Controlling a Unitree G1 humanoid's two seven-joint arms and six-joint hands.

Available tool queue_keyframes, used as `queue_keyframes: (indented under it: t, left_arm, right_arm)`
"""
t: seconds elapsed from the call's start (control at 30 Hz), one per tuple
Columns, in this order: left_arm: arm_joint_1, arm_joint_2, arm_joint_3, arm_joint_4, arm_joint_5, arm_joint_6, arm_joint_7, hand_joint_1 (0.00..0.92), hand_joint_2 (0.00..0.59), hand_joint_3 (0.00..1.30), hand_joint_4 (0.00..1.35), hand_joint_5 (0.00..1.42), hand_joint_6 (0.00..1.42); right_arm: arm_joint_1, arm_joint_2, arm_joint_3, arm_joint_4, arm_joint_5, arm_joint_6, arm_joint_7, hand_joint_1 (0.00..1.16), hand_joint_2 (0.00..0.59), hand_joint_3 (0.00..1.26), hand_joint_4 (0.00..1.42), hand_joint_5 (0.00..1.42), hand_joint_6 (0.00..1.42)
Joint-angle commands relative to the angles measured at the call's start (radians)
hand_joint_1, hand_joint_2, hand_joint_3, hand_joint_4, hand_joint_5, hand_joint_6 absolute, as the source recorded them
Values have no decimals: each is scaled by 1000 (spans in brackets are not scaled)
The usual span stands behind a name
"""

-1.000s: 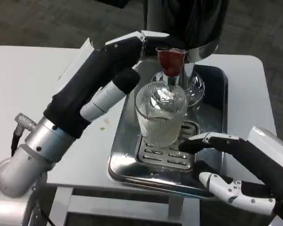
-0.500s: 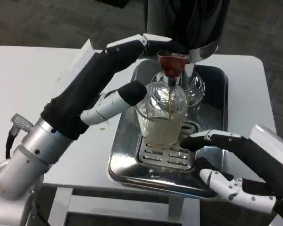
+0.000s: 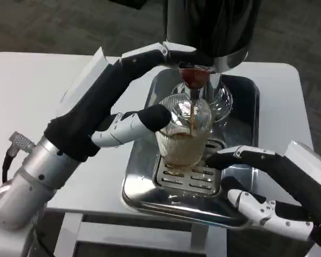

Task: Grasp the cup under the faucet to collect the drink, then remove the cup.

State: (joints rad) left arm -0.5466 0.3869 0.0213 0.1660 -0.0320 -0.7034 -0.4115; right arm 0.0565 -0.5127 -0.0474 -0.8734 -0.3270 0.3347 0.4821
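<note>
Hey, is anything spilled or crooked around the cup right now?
Nothing stands out. The ribbed glass cup stands upright on the drip grate under the red faucet, with a thin brown stream falling inside it. A small speck marks the white table.

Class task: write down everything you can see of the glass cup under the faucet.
The cup is clear ribbed glass, upright on the slotted grate of the metal tray, under the red faucet. Amber drink streams in, and it holds only a little so far. The left hand has a black fingertip against its side; the right hand reaches toward its base.
</note>
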Motion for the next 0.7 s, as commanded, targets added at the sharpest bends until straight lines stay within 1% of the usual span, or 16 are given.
queue_keyframes:
  t: [0.03,0.1,0.17,0.33,0.37,0.4,0.5,0.53,0.6,0.7]
  left_arm:
    - [43,25,-16,15,27,-15,-18,0,89,526,396,417,345]
    - [44,26,-16,14,28,-15,-17,0,89,527,396,420,345]
    - [45,27,-17,13,28,-16,-17,0,89,527,396,423,345]
    - [49,27,-17,13,25,-16,-16,0,89,527,396,428,346]
    - [49,27,-17,13,24,-15,-16,0,89,527,396,428,346]
    - [50,27,-17,13,24,-15,-15,0,90,528,396,429,346]
    - [51,28,-17,11,23,-12,-14,0,90,528,396,429,347]
    - [52,27,-17,10,21,-9,-14,0,90,528,396,430,347]
    - [54,26,-18,10,18,-5,-13,0,91,528,396,430,347]
    - [54,24,-20,17,19,-4,-12,0,89,528,396,430,347]
  right_arm:
    - [10,11,2,-1,-1,9,-13,362,510,333,290,205,111]
    - [13,17,5,4,2,12,-18,366,508,333,290,205,111]
    - [16,23,6,9,5,16,-22,419,492,334,290,206,125]
    - [24,51,-2,29,22,34,-35,497,465,325,290,215,139]
    - [25,56,-5,34,27,37,-38,526,440,321,290,216,141]
    - [30,63,-12,43,36,40,-41,551,437,321,290,217,147]
    - [42,77,-30,59,58,40,-50,575,425,311,290,221,147]
    - [49,83,-39,64,67,38,-53,593,405,304,290,230,157]
    - [58,92,-52,69,81,37,-59,648,337,282,290,243,174]
    - [72,112,-74,71,113,43,-71,706,308,270,290,246,190]
